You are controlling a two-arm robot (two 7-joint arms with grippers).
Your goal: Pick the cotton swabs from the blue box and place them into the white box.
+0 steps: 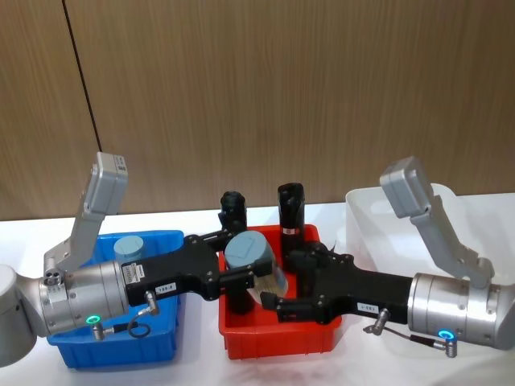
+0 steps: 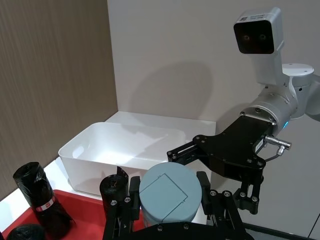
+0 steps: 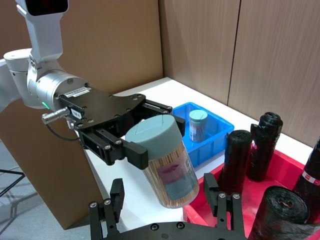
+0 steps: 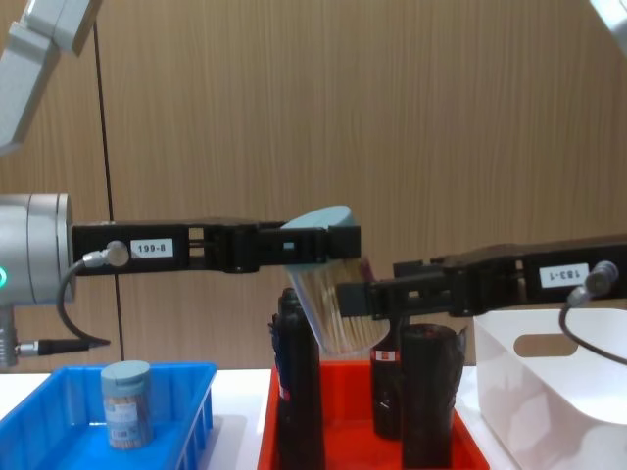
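Right gripper, bottom centre of the right wrist view, is spread wide, its fingers standing either side of the base of a cotton swab tub; contact is not seen. The tub is clamped near its lid by the left gripper and held tilted, mid-frame in the head view, above the red crate. A handover is judged under way. No tub is seen in the white box; a second tub stands in the blue box, lower left of the chest view.
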